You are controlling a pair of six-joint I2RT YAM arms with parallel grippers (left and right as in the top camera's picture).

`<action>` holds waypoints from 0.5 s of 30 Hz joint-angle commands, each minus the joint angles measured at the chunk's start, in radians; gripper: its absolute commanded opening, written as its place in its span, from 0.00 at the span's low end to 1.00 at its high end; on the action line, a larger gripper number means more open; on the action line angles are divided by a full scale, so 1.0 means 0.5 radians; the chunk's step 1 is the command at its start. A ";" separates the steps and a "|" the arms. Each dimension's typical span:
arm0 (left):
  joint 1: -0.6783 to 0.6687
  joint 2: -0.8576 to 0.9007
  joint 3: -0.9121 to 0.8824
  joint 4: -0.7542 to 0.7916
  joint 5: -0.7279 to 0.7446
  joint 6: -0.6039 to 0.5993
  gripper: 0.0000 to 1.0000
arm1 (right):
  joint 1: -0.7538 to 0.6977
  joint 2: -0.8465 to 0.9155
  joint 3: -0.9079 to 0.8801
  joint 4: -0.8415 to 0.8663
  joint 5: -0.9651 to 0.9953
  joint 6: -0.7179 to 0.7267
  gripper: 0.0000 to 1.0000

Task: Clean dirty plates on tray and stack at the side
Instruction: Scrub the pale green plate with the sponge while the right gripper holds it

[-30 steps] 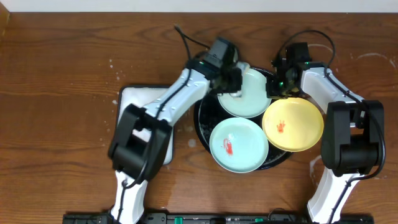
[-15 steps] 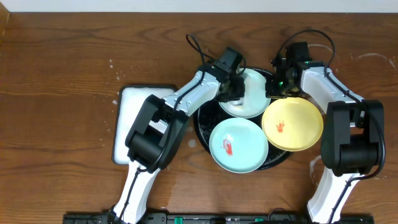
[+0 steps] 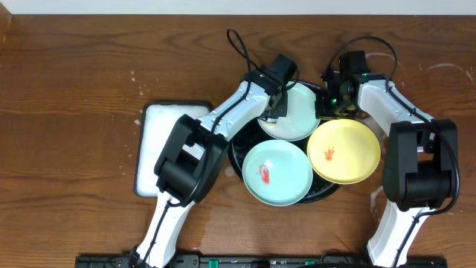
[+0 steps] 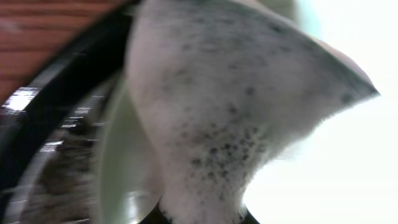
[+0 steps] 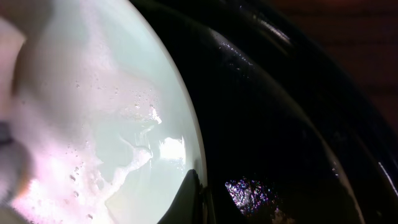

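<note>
The black tray (image 3: 239, 152) holds three plates. The far mint plate (image 3: 297, 123) is covered in suds. My left gripper (image 3: 274, 106) is shut on a foamy sponge (image 4: 217, 93) and presses it on this plate's left part (image 4: 118, 177). My right gripper (image 3: 326, 106) is shut on the same plate's right rim; one dark finger (image 5: 189, 199) lies over the rim of the sudsy plate (image 5: 93, 124). The near mint plate (image 3: 277, 173) and the yellow plate (image 3: 343, 151) each carry a red smear.
A white rectangular tray (image 3: 167, 149) lies left of the black tray, partly under my left arm. Whitish soapy marks show on the wood at the far right (image 3: 445, 68) and near the right arm's base (image 3: 375, 197). The black tray's wet floor (image 5: 267, 124) fills the right part of the right wrist view.
My left gripper has lowered the sponge onto the far mint plate. The near mint and yellow plates have shifted slightly left. My right gripper has stayed on the rim.
</note>
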 commanded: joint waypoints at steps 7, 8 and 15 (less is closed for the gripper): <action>-0.111 0.091 0.005 0.048 1.134 -0.510 0.08 | 0.010 0.065 -0.021 -0.045 0.065 -0.084 0.01; -0.112 0.091 0.005 0.043 1.151 -0.523 0.08 | 0.010 0.065 -0.021 -0.045 0.065 -0.084 0.01; 0.045 0.091 0.005 -0.068 0.903 -0.522 0.08 | 0.010 0.065 -0.021 -0.047 0.065 -0.084 0.01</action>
